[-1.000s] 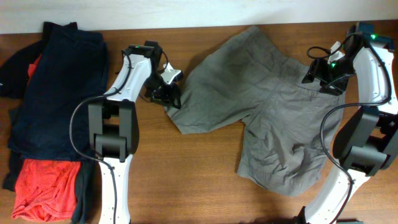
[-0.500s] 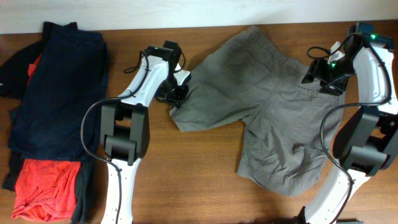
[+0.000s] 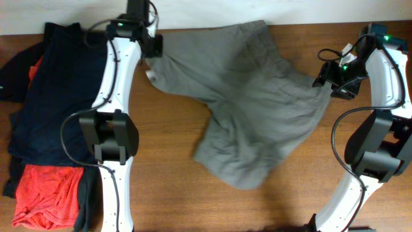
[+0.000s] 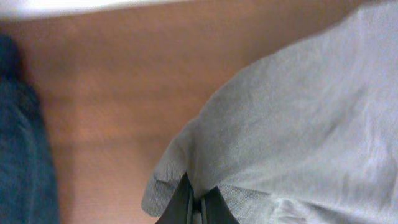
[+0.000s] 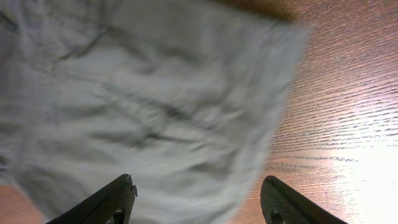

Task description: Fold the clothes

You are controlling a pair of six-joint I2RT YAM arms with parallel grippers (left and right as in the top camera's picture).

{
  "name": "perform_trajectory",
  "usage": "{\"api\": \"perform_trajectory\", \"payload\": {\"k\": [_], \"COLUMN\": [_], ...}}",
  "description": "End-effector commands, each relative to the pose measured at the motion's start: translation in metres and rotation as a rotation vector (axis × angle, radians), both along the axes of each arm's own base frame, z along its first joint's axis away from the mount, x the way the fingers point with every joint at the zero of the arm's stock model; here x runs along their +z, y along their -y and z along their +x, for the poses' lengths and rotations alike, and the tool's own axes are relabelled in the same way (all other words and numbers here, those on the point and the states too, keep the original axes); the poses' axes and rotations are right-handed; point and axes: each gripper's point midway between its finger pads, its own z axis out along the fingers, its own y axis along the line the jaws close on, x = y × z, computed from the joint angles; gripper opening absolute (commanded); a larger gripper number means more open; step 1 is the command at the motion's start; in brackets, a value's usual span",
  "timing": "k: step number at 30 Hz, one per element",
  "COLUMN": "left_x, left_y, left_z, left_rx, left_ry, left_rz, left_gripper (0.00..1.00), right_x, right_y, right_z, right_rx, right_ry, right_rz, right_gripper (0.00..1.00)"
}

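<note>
shorts [image 3: 244,96]: grey-olive, spread over the mid and far part of the table [image 3: 167,161], between the two arms
long axis: runs left-right across the table, dipping a bit toward the r side
legs: one leg stretched out toward the far edge, left of centre, its tip at the l gripper; other leg points toward the near edge, ending at table centre
waist end: toward the robot's right, edge just by the r gripper
l gripper [image 3: 153,48]: near the far edge of the table, left of centre, jaws pinched tight on a fold at the leg hem
r gripper [image 3: 329,82]: jaws spread wide, nothing clamped; sits over the right edge of the shorts
overhead only: whole outline of the shorts, both arms, navy garment [image 3: 58,96] piled at far left w/ orange-red garment [image 3: 45,193] at its near end, both well apart from the shorts
l wrist only: the pinch itself, dark fingertips [image 4: 186,202] meeting on a rolled cloth edge; bare wood beside it, strip of navy at frame left
r wrist only: both fingers [image 5: 118,196] far apart w/ cloth lying beneath and between them, bare wood under the right-hand one; cloth is blurred, can't tell if it touches the pads
</note>
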Motion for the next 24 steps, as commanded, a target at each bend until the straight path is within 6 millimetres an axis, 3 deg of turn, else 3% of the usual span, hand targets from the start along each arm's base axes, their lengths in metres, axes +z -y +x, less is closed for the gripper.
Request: {"api": "perform_trajectory", "payload": {"k": [1, 2, 3, 4, 9, 12, 17, 20, 24], "left_x": [0.013, 0.017, 0.020, 0.024, 0.027, 0.019, -0.007, -0.018, -0.022], "left_y": [-0.003, -0.003, -0.004, -0.004, -0.006, 0.005, 0.037, 0.054, 0.077], "left_z": [0.016, 0.021, 0.025, 0.030, 0.032, 0.013, -0.055, -0.101, -0.148], "left_rx": [0.032, 0.035, 0.039, 0.042, 0.083, 0.039, -0.057, -0.146, -0.305], "left_ry": [0.082, 0.108, 0.131, 0.155, 0.167, 0.068, -0.244, -0.423, -0.574], "left_rz": [0.008, 0.008, 0.010, 0.010, -0.011, -0.097, -0.272, -0.278, -0.220], "left_gripper": [0.07, 0.32, 0.75, 0.99, 0.99, 0.99, 0.99, 0.99, 0.99], "right_x": [0.018, 0.018, 0.018, 0.018, 0.018, 0.018, 0.014, 0.013, 0.012], "right_y": [-0.003, -0.003, -0.003, -0.003, -0.004, -0.003, 0.008, 0.016, 0.018], "right_z": [0.004, 0.003, 0.003, 0.003, 0.002, 0.002, -0.003, -0.006, -0.006], "right_rx": [0.018, 0.018, 0.018, 0.018, 0.018, 0.018, 0.016, 0.014, 0.030], "right_ry": [0.046, 0.045, 0.045, 0.044, 0.037, 0.038, 0.011, -0.007, -0.008], "right_rz": [-0.010, -0.010, -0.010, -0.010, -0.008, -0.010, -0.078, -0.126, -0.141], "right_gripper": [0.70, 0.70, 0.70, 0.70, 0.70, 0.70, 0.70, 0.70, 0.70]}}
